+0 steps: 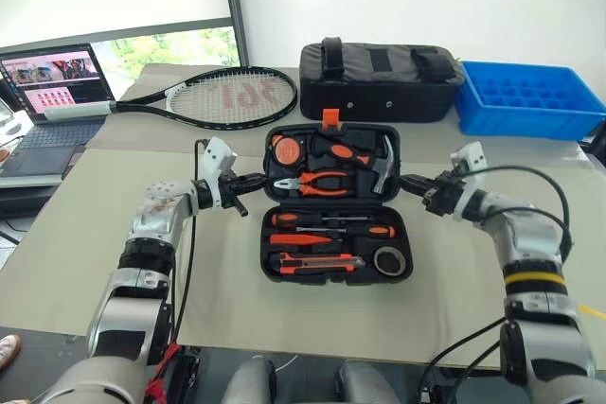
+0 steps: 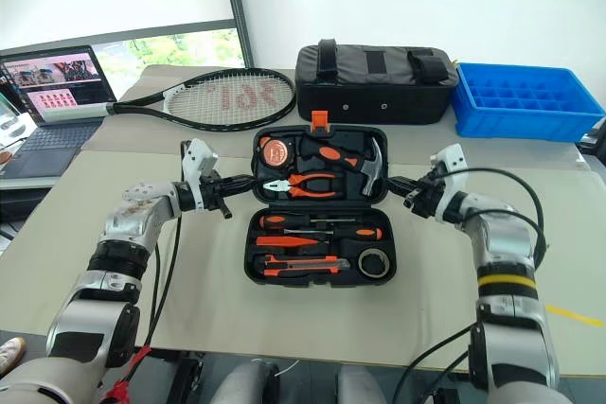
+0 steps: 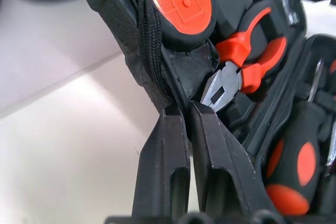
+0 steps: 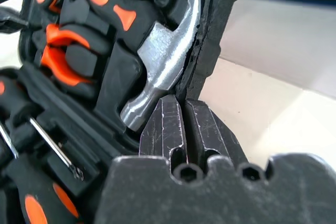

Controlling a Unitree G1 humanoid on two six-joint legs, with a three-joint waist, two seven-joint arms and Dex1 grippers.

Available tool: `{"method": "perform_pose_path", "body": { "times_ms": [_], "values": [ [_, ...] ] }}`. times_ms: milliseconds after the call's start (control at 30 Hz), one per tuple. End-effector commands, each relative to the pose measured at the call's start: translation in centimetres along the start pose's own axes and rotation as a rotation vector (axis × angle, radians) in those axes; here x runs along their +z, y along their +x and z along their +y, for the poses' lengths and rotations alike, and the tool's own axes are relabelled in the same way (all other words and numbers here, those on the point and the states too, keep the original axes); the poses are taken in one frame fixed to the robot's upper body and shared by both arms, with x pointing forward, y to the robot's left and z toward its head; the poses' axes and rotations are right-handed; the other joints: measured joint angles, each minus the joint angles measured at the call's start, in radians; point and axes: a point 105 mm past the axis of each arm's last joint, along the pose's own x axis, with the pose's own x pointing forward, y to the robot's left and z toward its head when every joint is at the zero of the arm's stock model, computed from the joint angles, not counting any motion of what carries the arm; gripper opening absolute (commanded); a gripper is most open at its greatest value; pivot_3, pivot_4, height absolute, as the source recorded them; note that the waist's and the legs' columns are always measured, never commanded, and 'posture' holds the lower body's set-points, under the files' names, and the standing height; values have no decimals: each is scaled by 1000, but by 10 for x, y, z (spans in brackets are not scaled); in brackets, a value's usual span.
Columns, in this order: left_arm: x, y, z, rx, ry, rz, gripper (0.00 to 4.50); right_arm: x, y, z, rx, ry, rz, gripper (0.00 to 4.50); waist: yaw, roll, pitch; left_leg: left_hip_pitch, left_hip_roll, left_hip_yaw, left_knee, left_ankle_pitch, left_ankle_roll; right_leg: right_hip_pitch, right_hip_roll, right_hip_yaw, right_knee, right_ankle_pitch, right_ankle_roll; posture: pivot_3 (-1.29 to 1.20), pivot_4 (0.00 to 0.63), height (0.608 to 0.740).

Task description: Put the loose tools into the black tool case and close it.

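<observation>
Arms reach forward from both sides and bend inward at the wrists, so each claw lies nearly level and points toward the other across the desk (image 1: 114,234). Between them sits the black tool case (image 1: 333,203), lying open with its lid half laid back away from the robot and the orange latch (image 1: 330,119) standing up at the far edge.

Left claw (image 1: 248,180) points to the robot's right, its two black fingers (image 3: 163,156) pressed together on the left rim of the lid, where the wrist view shows the rim edge pinched at their tips. Right claw (image 1: 409,180) mirrors it, pointing to the robot's left, fingers (image 4: 168,127) closed on the right rim of the lid just beside the hammer (image 1: 381,166) head.

Just past the left claw's tips, inside the lid, lie a round orange tape measure (image 3: 178,1) and the orange-handled pliers (image 1: 312,184). In the nearer half of the case, below the line joining the claws, rest the long screwdrivers (image 1: 331,225), the utility knife (image 1: 317,263) and the dark roll of tape (image 1: 389,259), each in its moulded slot.

Well beyond both claws, at the desk's far side, lie a tennis racket (image 1: 227,96), a black fabric bag (image 1: 379,79) and a blue crate (image 1: 525,99); a laptop (image 1: 52,92) stands off to the left.
</observation>
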Motion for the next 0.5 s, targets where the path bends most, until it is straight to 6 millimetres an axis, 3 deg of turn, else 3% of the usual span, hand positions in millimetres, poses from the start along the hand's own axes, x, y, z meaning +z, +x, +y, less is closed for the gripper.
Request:
{"method": "perform_pose_path", "body": {
  "times_ms": [33,133,267,500],
  "values": [
    [11,0,0,16,212,-36,21,33,-6,8,7,-317,-114,0,0,0,0,0,0,0,1,0,0,0,0,0,0,0,0,0,150,707],
    [7,-3,-4,34,461,-34,21,20,-16,9,-21,-577,-86,0,-1,0,0,2,0,1,1,0,0,1,0,2,0,0,0,0,150,707],
    [1,-7,-12,23,684,-44,21,14,-24,8,-40,-722,-102,0,-1,0,0,4,0,2,2,0,0,3,0,2,-1,0,0,0,150,707],
    [-1,-18,-19,20,1013,-73,21,24,-36,8,-75,-1010,-169,0,1,0,0,4,0,2,1,0,0,3,0,3,-1,0,0,0,150,707]
  ]
}}
